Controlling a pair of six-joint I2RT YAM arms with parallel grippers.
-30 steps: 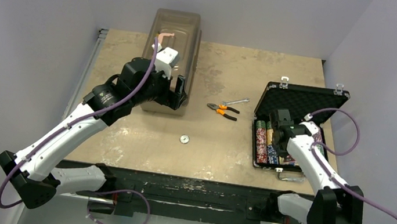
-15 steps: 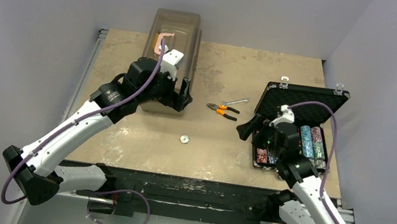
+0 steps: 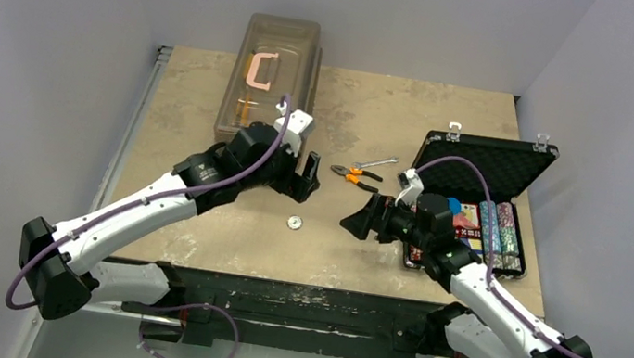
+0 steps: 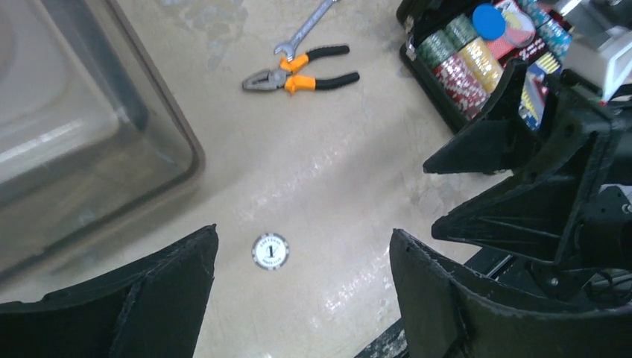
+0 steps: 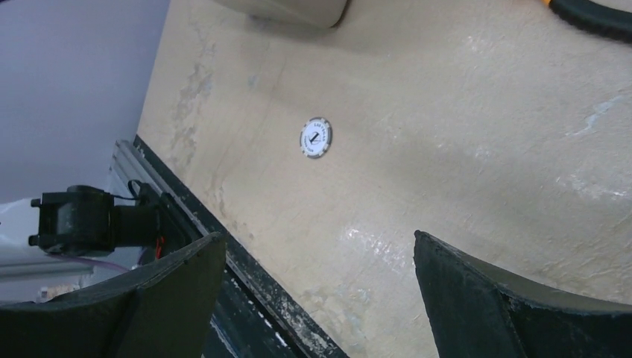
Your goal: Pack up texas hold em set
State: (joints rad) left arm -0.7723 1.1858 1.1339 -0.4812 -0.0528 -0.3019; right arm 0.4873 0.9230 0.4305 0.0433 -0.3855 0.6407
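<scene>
A round chip (image 3: pixel 295 222) lies loose on the surface between the left claw (image 3: pixel 303 182) and right claw (image 3: pixel 362 218) — both spread wide, empty. Beyond, the open case (image 3: pixel 521 166) holds the other chips (image 3: pixel 500 233). If both reach in, they may collide — or skid the flat chip away.

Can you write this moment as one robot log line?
left gripper open, near loose chip | right gripper open, empty, left of case | loose chip on table | case open
</scene>
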